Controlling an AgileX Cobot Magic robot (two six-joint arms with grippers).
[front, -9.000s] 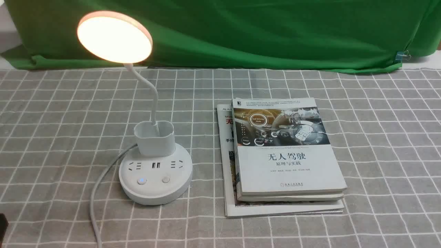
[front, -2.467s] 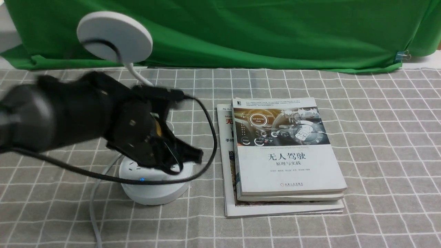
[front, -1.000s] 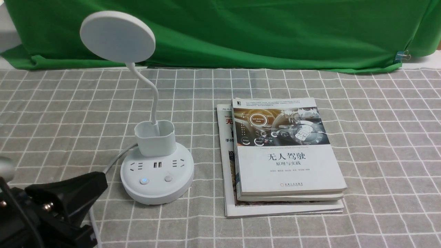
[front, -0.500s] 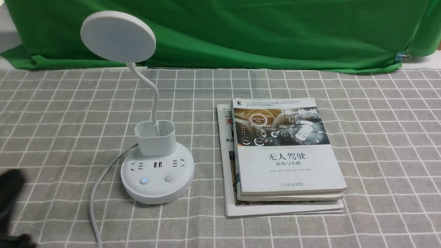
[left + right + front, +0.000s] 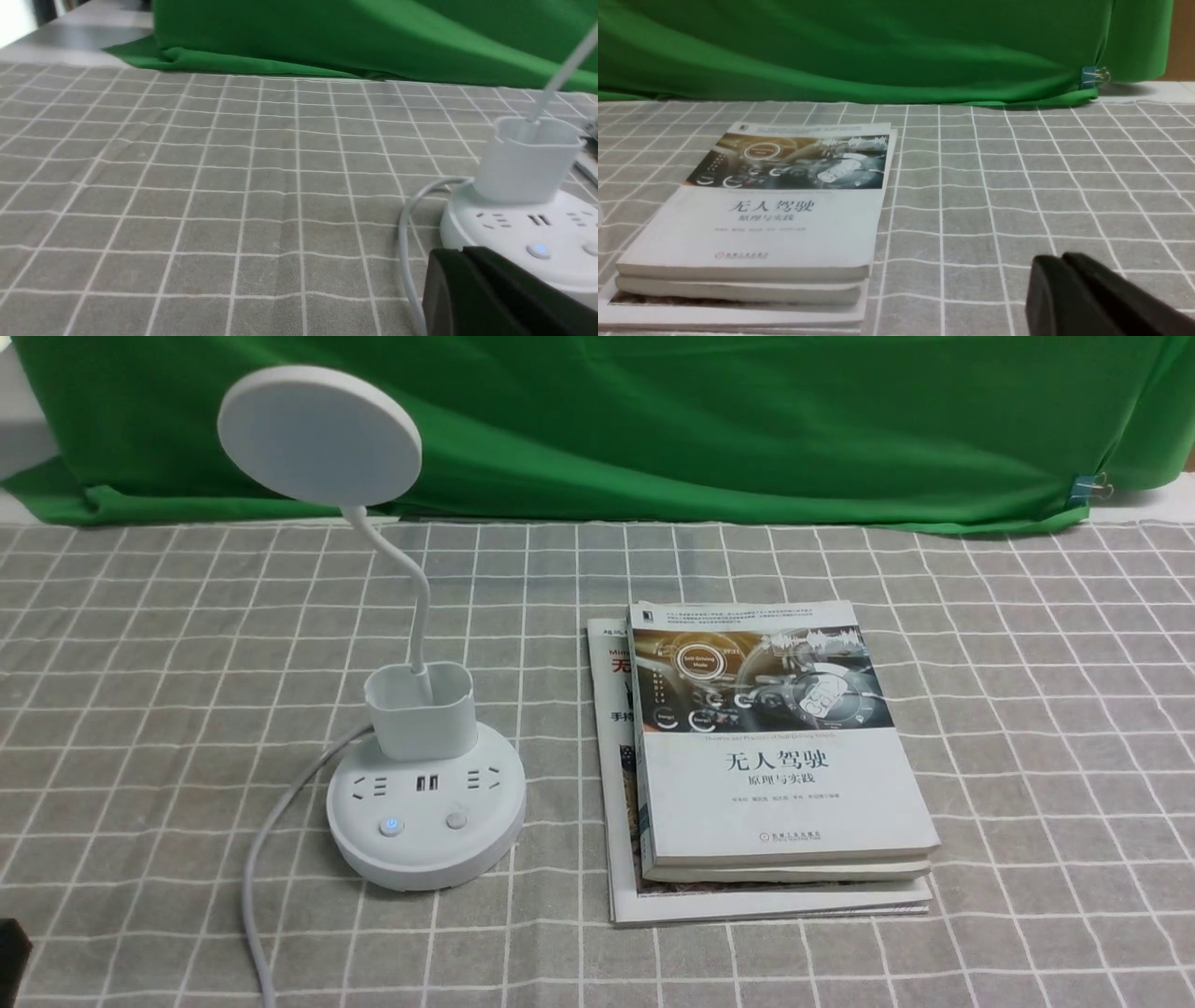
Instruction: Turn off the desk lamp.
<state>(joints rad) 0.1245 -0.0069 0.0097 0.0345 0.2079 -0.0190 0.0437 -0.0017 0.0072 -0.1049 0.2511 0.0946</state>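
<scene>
The white desk lamp [image 5: 425, 803] stands left of centre on the checked cloth. Its disc head [image 5: 319, 434] is dark, not glowing. The thin neck [image 5: 415, 597] rises from the cup holder [image 5: 418, 711]. The round base carries sockets and two buttons; the left button [image 5: 390, 825] shows a small blue light, the right button [image 5: 456, 819] is plain. The white cord [image 5: 257, 877] runs to the front edge. My left gripper [image 5: 462, 254] is shut and empty, raised over the table, to the front left of the base [image 5: 528, 233]. Only a dark corner of it [image 5: 11, 943] shows in the front view. My right gripper [image 5: 1059, 260] is shut and empty, right of the books.
A stack of books [image 5: 775, 756] lies right of the lamp on a magazine, also in the right wrist view [image 5: 775, 200]. Green cloth [image 5: 653, 420] hangs along the back edge, held by a blue clip [image 5: 1088, 485]. Grey checked tablecloth [image 5: 1027, 709] covers the table.
The lamp head was glowing earlier and is now dark. My left arm reached over the base, then drew back toward the front left and is almost out of the front view.
</scene>
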